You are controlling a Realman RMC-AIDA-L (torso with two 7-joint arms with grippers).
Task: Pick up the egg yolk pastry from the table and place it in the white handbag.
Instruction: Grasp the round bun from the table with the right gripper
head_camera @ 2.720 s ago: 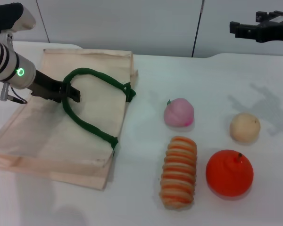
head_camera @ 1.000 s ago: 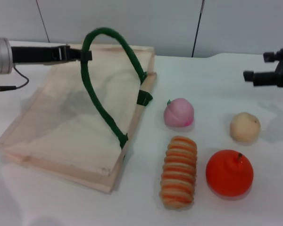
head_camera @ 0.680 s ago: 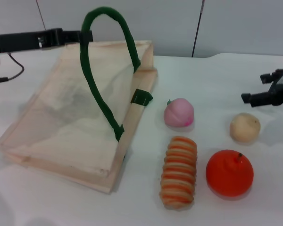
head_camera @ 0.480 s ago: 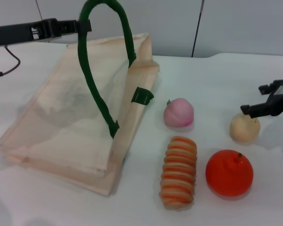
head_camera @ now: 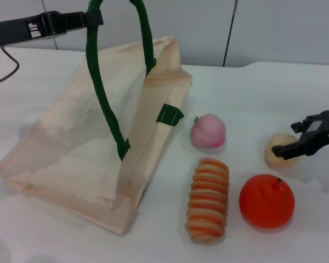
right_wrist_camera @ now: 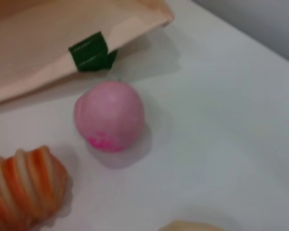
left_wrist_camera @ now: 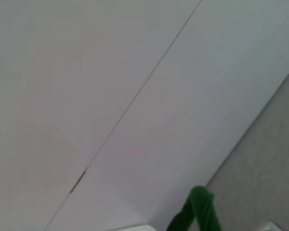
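Egg yolk pastry [head_camera: 276, 149] sits on the white surface [head_camera: 247, 93] at about 3 o'clock from the middle of the head view, with the right gripper [head_camera: 294, 149] down at it: the dark fingers [head_camera: 304, 146] lie across the pastry's near-right side, spread apart and not clenched on it, so the ball rests on the surface rather than in a grasp. In the right wrist view only a pale sliver of the pastry [right_wrist_camera: 188, 225] shows at the frame edge.

The left gripper [head_camera: 90, 19] is high at 11 o'clock, its fingers clenched on one dark green handle [head_camera: 101, 82] of the white handbag [head_camera: 71, 137]. That handle is pulled upward, so the bag's upper panel stands tilted off the surface and its mouth gapes toward the pastry side; the lower panel lies flat. A piece of the same green handle [left_wrist_camera: 196, 211] shows in the left wrist view.

Between bag and pastry lies the pink peach-shaped ball [head_camera: 208, 131], just beside the bag's mouth. At 6 o'clock from it is the orange-striped bread roll [head_camera: 208, 200], and the orange [head_camera: 266, 201] sits near the pastry, at 6 o'clock from it.
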